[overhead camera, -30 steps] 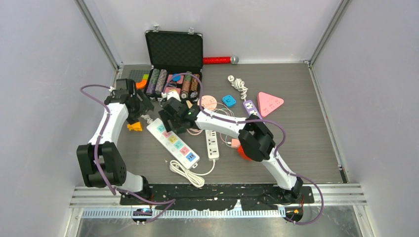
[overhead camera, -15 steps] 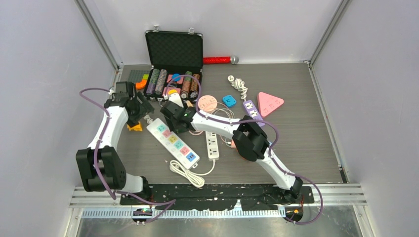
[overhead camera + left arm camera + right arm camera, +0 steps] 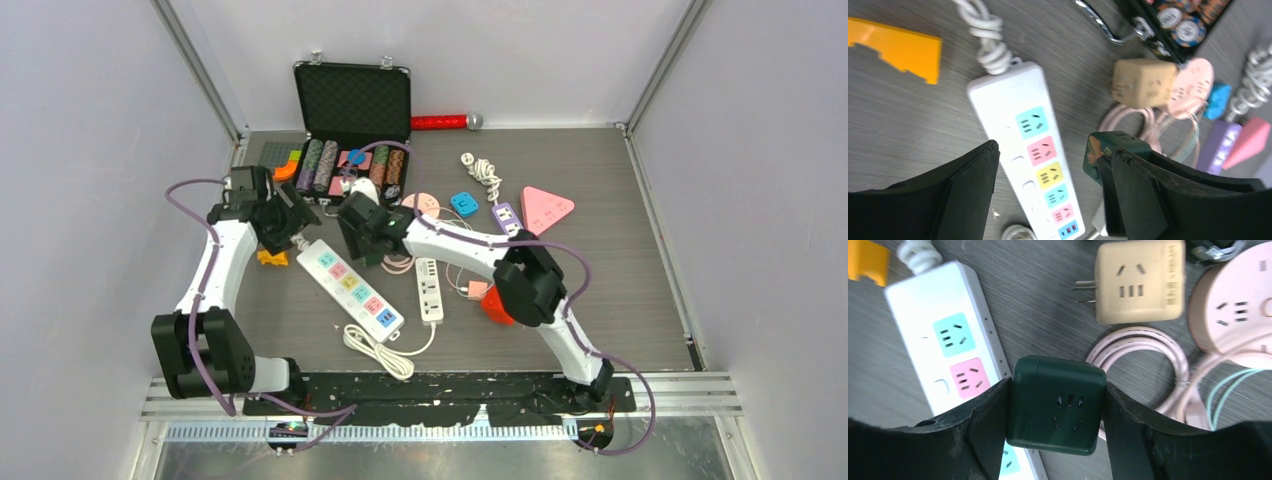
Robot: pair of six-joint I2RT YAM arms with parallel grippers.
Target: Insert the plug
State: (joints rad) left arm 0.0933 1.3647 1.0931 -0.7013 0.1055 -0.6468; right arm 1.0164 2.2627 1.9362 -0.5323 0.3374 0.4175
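The right fingers (image 3: 983, 430) are clamped on the dark green cube plug (image 3: 1055, 410), one black pad flat against each side, with its socket face up (prongs hidden). The plug is smooth plastic with rounded corners and is just beside the long edge of the white power strip (image 3: 943, 325), a little left of the middle of the grey wood-grain desk (image 3: 1038, 300). The left fingers (image 3: 963, 185) stand wide apart over the strip's glossy, pastel-socketed body. A matte beige cube (image 3: 1135, 282) and a coiled pink cord (image 3: 1148, 345) lie near.

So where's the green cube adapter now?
Right wrist view: green cube adapter is clamped in the right claw, beside the white power strip, below the beige adapter.
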